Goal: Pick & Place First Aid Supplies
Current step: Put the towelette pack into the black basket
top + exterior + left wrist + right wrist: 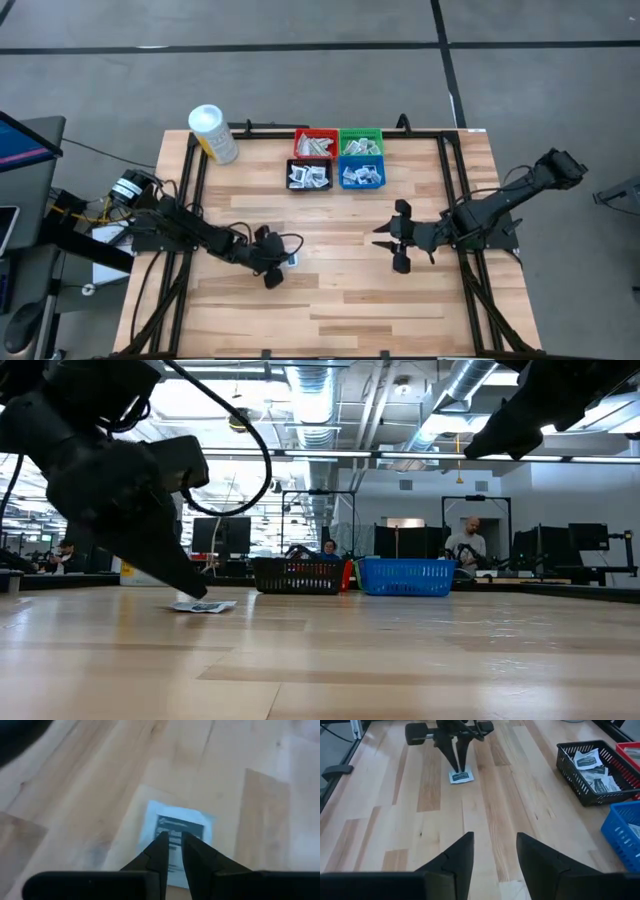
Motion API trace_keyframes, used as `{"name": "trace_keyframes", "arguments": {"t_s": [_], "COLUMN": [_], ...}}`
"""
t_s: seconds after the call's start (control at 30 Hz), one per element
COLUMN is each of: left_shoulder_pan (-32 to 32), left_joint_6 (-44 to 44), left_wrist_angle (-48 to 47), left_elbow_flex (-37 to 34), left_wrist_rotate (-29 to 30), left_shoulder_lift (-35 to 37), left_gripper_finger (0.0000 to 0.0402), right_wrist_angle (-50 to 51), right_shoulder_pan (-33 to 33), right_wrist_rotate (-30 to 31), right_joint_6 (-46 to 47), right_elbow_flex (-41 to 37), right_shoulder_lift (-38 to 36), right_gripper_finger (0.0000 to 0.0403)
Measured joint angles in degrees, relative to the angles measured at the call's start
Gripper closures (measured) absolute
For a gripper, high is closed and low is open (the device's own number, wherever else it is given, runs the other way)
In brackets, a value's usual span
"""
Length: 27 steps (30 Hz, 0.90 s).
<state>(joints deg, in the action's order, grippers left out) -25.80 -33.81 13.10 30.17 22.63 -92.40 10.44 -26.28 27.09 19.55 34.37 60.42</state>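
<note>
- The left pincer is low over the wooden desk, well in front of the black bin, its two dark fingers drawn nearly together with only a thin slit between them.
- Its tips come down on a square white packet with dark print, which lies flat on the desk; the fingers are opening over the packet's near edge, and do not pinch it.
- From table height the same packet lies flat on the wood at the foot of the left arm.
- A white cylindrical tub with a yellow label lies at the far left corner of the desk, left of the black bin.
- The black bin holds more white printed packets; behind it is the red bin.
- To the right of the black bin stands the blue bin, with the green bin behind that; all four hold small packets.
- The right pincer hovers in front of the blue bin, well apart from the loose packet, with its fingers spread and nothing between them.
</note>
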Motion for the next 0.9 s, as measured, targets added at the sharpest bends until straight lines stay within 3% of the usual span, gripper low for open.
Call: {"name": "trace_keyframes", "arguments": {"t_s": [0.17, 0.33, 0.6, 0.9], "left_shoulder_pan": [-0.55, -0.38, 0.19, 1.90], "left_joint_6": [0.90, 7.86, 18.28, 18.78], "left_wrist_angle": [4.93, 11.88, 11.84, 11.71], "left_elbow_flex": [0.00, 0.00, -0.02, -0.02], "left_wrist_rotate": [-0.16, 0.25, 1.52, 0.90], "left_shoulder_lift": [0.00, 0.02, 0.02, 0.02], "left_gripper_finger": [0.0328, 0.0290, 0.0240, 0.0228], "right_wrist_angle": [0.03, 0.07, 0.21, 0.23], "right_shoulder_pan": [0.04, 0.04, 0.04, 0.04], "right_wrist_rotate": [0.00, -0.01, -0.02, -0.02], "right_joint_6": [-0.35, -0.44, -0.44, -0.13], "right_elbow_flex": [0.00, 0.00, 0.00, 0.02], "right_shoulder_lift": [0.00, 0.00, 0.00, 0.00], "right_gripper_finger": [0.0263, 0.0263, 0.0259, 0.0262]}}
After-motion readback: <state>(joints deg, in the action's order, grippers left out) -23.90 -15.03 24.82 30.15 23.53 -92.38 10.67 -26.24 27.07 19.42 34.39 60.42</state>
